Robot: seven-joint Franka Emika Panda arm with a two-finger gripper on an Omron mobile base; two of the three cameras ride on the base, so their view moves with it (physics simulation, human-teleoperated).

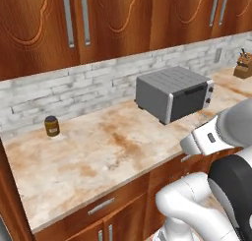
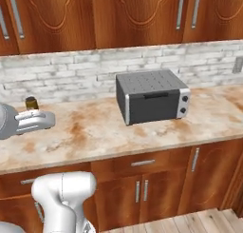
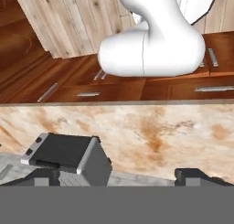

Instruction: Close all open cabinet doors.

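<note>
Reddish-brown cabinet doors [image 1: 106, 18] with long silver bar handles [image 1: 68, 18] line the wall above the counter, and I see them again in the right base view [image 2: 135, 15]. Only their lower parts show; these look flush with one another. My gripper [image 3: 119, 175] is open wide with nothing between its dark fingertips [image 3: 43, 175]. My white hand [image 1: 204, 136] hovers short of the counter's front edge, in front of the toaster oven and well below the doors. The right base view has the hand [image 2: 33, 120] at the left.
A grey toaster oven [image 1: 172, 93] stands on the marbled counter [image 1: 98, 156] near the brick backsplash. A small dark jar [image 1: 51, 126] sits at the left, a knife block [image 1: 243, 64] at the far right. Drawers and base cabinets [image 2: 142, 179] lie below.
</note>
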